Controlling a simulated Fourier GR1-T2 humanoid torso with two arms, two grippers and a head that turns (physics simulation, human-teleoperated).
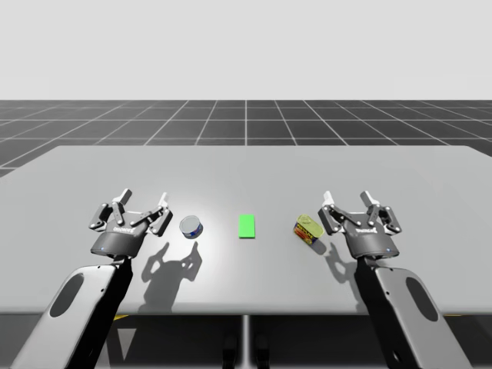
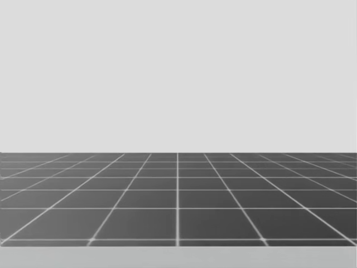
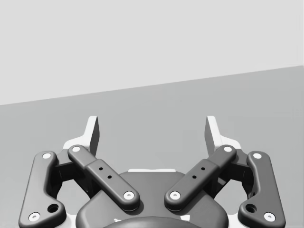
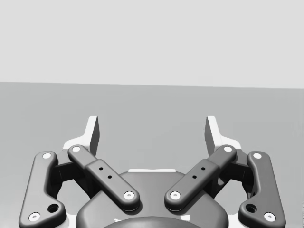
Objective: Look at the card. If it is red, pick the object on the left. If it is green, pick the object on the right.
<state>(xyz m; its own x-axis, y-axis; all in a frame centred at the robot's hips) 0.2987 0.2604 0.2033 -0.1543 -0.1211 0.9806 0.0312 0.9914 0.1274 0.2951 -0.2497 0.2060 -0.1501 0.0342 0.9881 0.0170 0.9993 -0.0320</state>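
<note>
bench (image 1: pixel 92 177) under both hands | right hand (image 1: pixel 350 206) spread, empty | left hand (image 1: pixel 143 200) spread too | yellow-green box (image 1: pixel 309 230) just beside right hand, inboard | card (image 1: pixel 247 226) green, so take box: shift inboard over it, straddle squarely before pinching

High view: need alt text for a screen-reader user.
A green card lies on a grey table, with a round blue can to its left and a yellow-green can to its right. My left claw is open beside the blue can, and my right claw is open beside the yellow-green can.
</note>
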